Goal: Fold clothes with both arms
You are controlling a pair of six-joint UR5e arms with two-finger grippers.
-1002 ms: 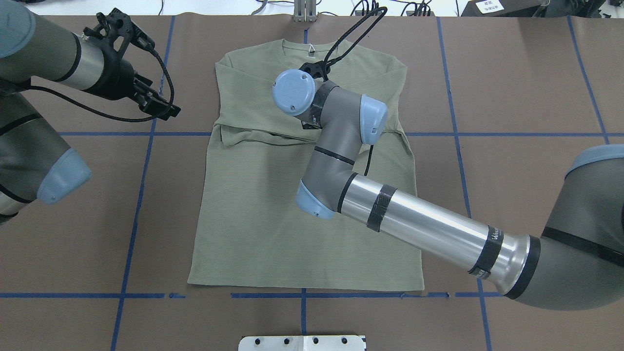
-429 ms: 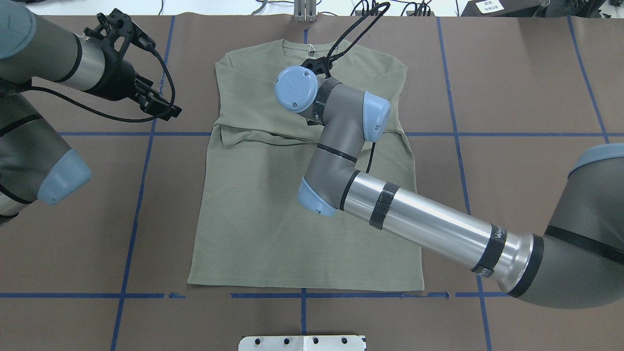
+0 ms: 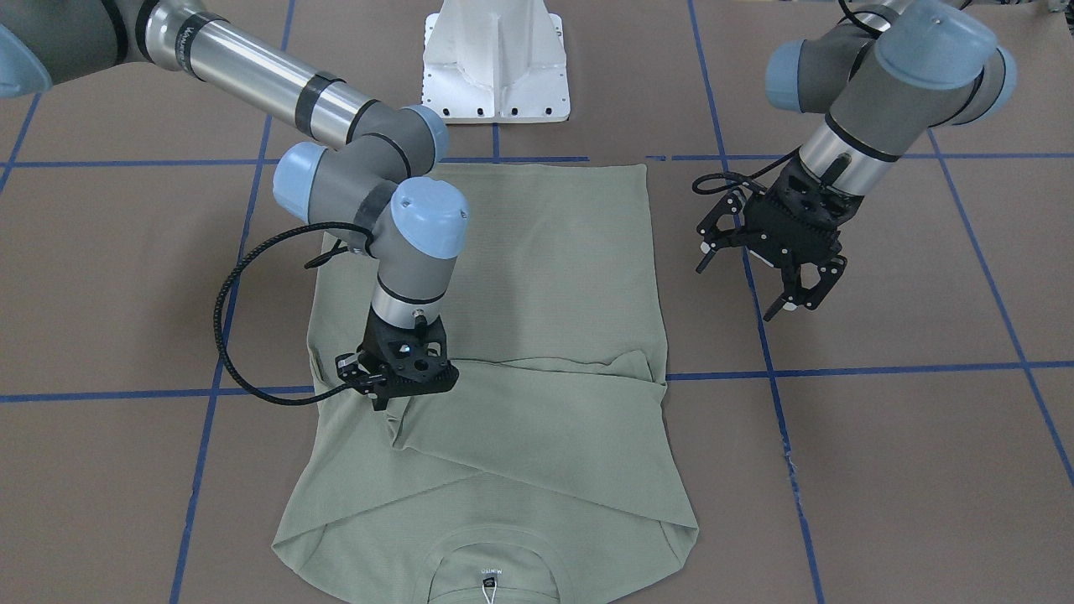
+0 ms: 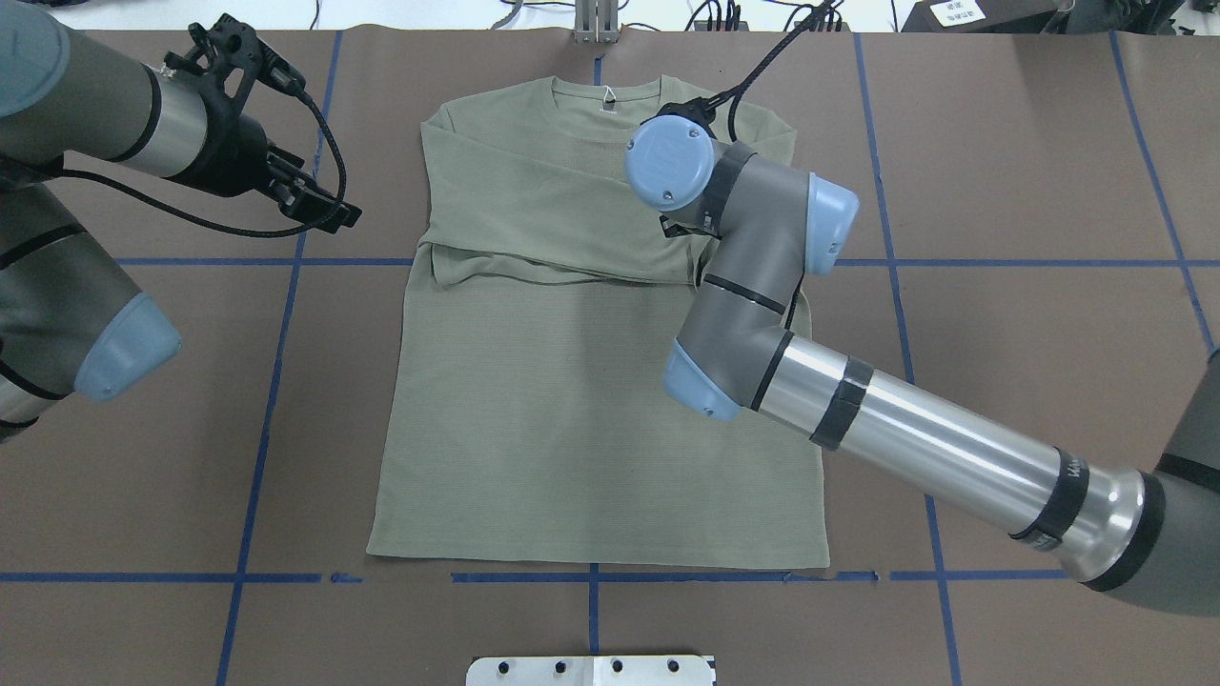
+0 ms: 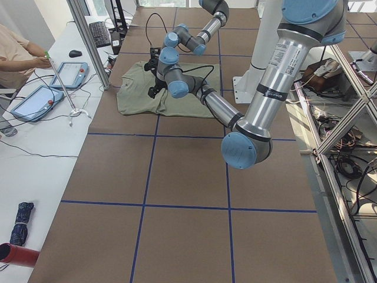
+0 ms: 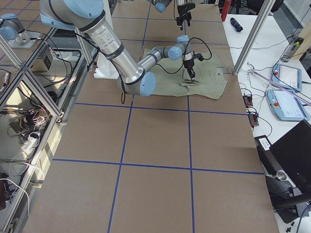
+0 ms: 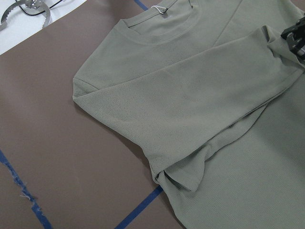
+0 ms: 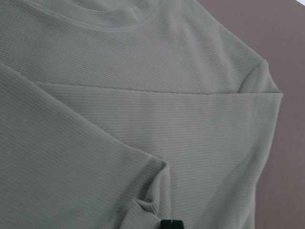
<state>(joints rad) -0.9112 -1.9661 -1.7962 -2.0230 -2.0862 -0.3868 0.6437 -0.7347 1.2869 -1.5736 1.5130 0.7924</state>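
The sage-green shirt lies flat on the brown table with its collar at the far edge and both sleeves folded across the chest. My right gripper stands on the chest, shut on the bunched cuff of the sleeve. In the overhead view its wrist hides most of it. My left gripper hovers open over bare table beside the shirt, holding nothing. The left wrist view shows the collar, the folded sleeve and the right gripper.
The white pedestal base stands at the near table edge. Blue tape lines cross the brown surface. A black cable loop hangs from the right wrist beside the shirt. A person sits at a side table with tablets.
My right wrist has moved toward the shirt's right side, drawing the sleeve cuff with it across the chest. The left arm has barely shifted.
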